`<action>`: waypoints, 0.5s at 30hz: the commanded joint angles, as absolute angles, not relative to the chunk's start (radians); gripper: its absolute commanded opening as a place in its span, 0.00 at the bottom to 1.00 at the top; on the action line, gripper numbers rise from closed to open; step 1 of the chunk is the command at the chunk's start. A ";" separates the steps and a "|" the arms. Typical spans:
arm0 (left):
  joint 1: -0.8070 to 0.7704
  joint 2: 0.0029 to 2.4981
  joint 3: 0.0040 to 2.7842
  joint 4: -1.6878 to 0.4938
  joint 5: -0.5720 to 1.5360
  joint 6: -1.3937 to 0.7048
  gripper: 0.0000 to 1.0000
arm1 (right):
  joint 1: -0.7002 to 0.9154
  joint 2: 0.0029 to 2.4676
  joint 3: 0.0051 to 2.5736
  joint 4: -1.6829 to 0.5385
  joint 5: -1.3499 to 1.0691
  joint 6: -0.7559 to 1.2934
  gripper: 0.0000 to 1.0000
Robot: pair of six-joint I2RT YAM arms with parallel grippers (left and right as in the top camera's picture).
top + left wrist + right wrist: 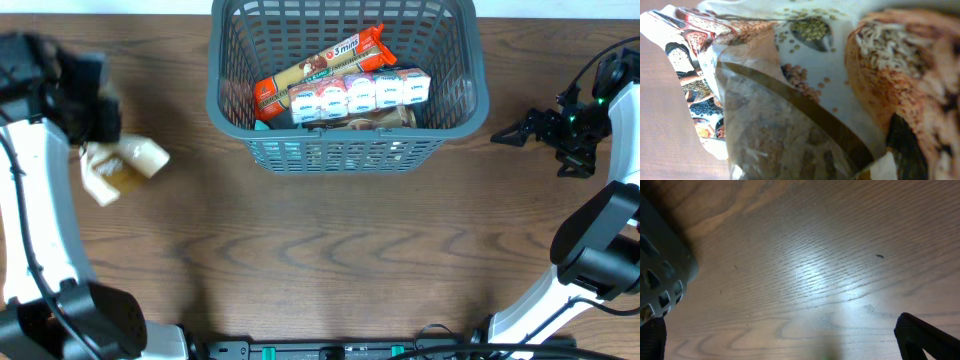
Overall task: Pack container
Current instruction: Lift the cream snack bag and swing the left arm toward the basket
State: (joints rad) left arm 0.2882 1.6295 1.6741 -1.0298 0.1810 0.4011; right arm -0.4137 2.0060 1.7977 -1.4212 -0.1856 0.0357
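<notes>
– Brown wood-grain table (320, 260), seen from above. What stands on it?

– One container (228, 105), a dark grey-blue slotted basket, between the two arms. It lies well off to the right of the left gripper (95, 118), and near the right gripper (505, 133), just beyond its fingertips.

– What is inside?

– A long orange packet (320, 68) lying slantwise. Touching it is a row of small white cartons (360, 95).

– And the grippers?

– The right gripper's jaws are spread wide over bare wood, holding nothing. Its wrist view shows one dark fingertip (925, 337) at each lower corner, with the container's corner by the left one. The left gripper is blurred. A bag (120, 165) printed with grains, with a clear window, sits right against it and fills its wrist view. The jaws grip the bag.
</notes>
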 commanded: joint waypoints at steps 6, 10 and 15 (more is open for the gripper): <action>0.025 1.601 2.000 -1.028 0.076 0.522 0.06 | -0.404 2.011 1.798 -1.433 -0.184 0.001 0.99; -0.064 1.601 2.085 -0.989 0.033 0.638 0.06 | -0.404 2.011 1.798 -1.433 -0.184 -0.009 0.99; -0.191 1.605 2.093 -0.909 0.064 0.889 0.06 | -0.404 2.011 1.798 -1.430 -0.184 -0.009 0.99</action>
